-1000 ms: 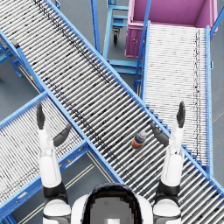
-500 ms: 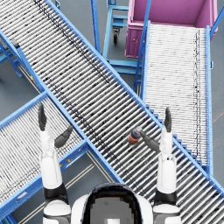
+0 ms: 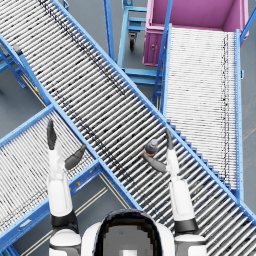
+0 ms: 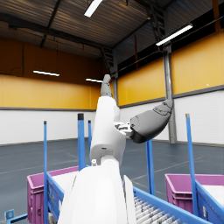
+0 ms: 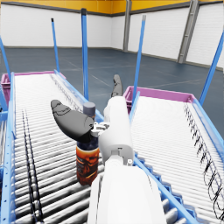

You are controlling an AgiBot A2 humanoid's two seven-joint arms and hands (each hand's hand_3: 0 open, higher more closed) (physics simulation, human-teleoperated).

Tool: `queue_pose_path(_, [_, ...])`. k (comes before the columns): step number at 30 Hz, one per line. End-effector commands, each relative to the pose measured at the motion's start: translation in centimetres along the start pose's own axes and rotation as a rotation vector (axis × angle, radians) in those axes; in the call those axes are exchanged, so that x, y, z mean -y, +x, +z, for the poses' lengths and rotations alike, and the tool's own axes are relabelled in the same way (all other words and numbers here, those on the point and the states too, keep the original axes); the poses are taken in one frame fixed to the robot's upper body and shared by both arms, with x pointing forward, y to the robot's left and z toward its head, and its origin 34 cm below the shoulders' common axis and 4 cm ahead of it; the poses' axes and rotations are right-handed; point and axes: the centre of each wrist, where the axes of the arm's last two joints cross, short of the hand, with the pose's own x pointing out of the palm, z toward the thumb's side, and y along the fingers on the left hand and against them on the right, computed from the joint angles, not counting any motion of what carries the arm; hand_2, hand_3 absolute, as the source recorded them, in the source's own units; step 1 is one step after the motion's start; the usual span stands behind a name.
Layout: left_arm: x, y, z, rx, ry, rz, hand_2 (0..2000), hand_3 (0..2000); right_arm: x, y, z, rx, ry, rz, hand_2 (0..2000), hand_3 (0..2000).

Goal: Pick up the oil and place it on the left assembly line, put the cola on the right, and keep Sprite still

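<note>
Right hand (image 3: 165,156) is parked at the cola bottle (image 5: 86,162) on the centre conveyor (image 3: 95,95). Dark liquid, orange-red label, grey cap: reads as the cola, not oil or Sprite. Label text is too small to confirm. The bottle is upright on the rollers, about midway across the conveyor.

Right fingers (image 5: 68,119) are spread, not wrapped. The thumb reaches across in front of the neck and another finger stands straight up beyond it, so the bottle sits in the gap, pre-grasp bracket. Can't tell if the thumb touches it. The base is on the rollers, so nothing is carrying it.

Why side-on, my read: a tall narrow bottle on rollers tips easily, so a grip round the body beats a push from above.

Left hand (image 3: 59,152) is raised over the left line (image 3: 20,170), fingers apart, holding nothing. It's out of the way, which makes sense since this item goes right.

The right line runs just beside the right arm, up to the pink bin (image 3: 200,12), so that arm is the natural carrier.

No oil or Sprite in view.

Judgement: cola step is at reach/close. Risk is the closing thumb knocking the bottle over before the fingers wrap.
</note>
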Motion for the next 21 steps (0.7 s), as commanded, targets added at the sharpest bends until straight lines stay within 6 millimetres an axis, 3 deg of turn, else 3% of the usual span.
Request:
queue_pose_path(1, [-0.2,0.5,-0.2,0.008,-0.006,-0.018,0,0,1.3,1.0,-3.0,0.012,0.112,0.024,0,0])
queue_pose_path(11, [-0.2,0.4,-1.1,0.013,-0.039,-0.012,0,0,4.9,3.2,-8.2,0.029,0.323,0.058,0,0])
queue_pose_path(17, [-0.2,0.3,-1.6,0.014,-0.055,-0.003,0,0,6.6,4.0,-9.9,0.027,0.415,0.066,0,0])
queue_pose_path(18, [0.1,0.4,-1.6,0.017,-0.062,-0.007,0,0,6.7,4.0,-10.7,0.026,0.456,0.061,1361,327])
queue_pose_path(19, [-0.1,0.2,-1.6,0.013,-0.058,0.003,0,0,6.8,4.0,-11.4,0.022,0.493,0.058,2000,653])
queue_pose_path(21, [0.1,0.3,-1.7,0.017,-0.067,0.0,0,0,6.8,4.1,-12.2,0.003,0.528,0.086,2000,1307])
